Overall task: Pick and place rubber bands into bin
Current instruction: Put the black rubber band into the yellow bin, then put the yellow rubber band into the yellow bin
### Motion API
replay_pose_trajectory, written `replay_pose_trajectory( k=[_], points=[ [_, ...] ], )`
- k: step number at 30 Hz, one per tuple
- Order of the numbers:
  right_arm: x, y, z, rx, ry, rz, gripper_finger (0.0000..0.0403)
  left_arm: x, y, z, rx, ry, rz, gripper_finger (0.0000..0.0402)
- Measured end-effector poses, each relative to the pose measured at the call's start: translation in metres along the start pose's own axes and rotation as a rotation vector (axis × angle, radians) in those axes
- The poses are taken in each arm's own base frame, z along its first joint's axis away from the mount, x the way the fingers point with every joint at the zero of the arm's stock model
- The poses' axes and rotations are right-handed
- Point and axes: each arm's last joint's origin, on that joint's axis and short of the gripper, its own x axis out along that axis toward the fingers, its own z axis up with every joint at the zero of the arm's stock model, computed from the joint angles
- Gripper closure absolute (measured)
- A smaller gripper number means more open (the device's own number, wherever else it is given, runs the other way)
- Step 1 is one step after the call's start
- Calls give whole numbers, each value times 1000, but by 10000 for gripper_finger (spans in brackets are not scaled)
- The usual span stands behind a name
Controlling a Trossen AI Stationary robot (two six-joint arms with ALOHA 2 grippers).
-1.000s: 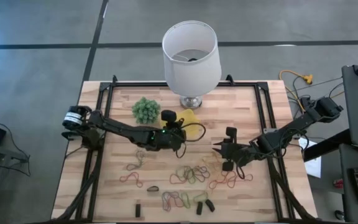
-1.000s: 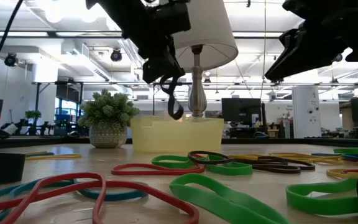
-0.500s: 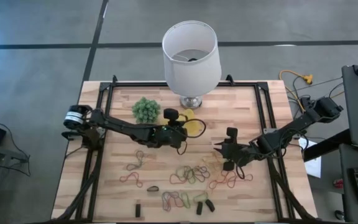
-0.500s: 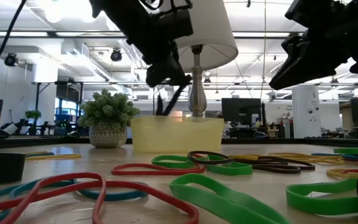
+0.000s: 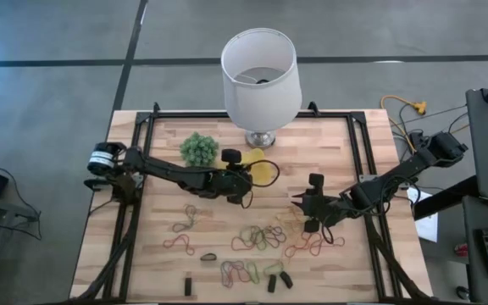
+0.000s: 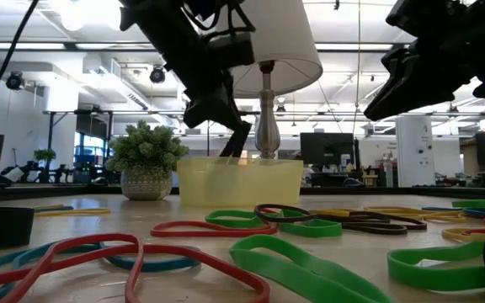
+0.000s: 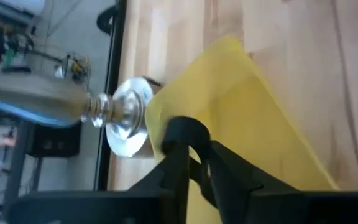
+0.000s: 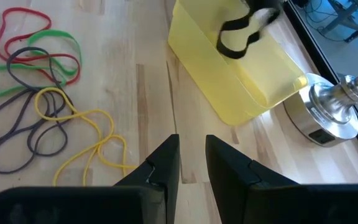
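Black rubber band (image 8: 241,34) over bin (image 8: 229,81) — hangs lengthwise from left tool (image 5: 248,177).

The bin (image 5: 263,170), a small shallow square yellow tray, sits flat directly under the left gripper (image 5: 246,176), whose narrowly parted fingers have a black rubber band (image 7: 185,132) looped at their tips over the tray. The other rubber bands (image 5: 261,237), thin floppy loops in green, red, yellow and black, lie scattered flat across the front half of the table.
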Motion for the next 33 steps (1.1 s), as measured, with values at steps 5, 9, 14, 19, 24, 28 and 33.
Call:
replay_pose_trajectory(
  k=[5,9,14,19,24,28,33],
  points=[
    [0,0,0,2,-2,1,330,0,2,1,-2,4,13,301],
    [0,0,1,4,-4,1,330,-4,0,3,0,4,9,285],
    [0,3,6,49,-43,75,330,-26,-10,6,-22,12,-35,283],
    [1,13,6,52,-66,292,330,-63,-29,2,-81,-4,-99,283],
    [16,32,3,-27,-67,361,330,-98,-54,-1,-164,-65,-173,283],
    [34,51,9,-114,-64,408,330,-117,-71,-3,-147,-98,-217,283],
    [52,64,18,-214,16,342,330,-132,-83,-5,-153,-134,-190,283]
  ],
)
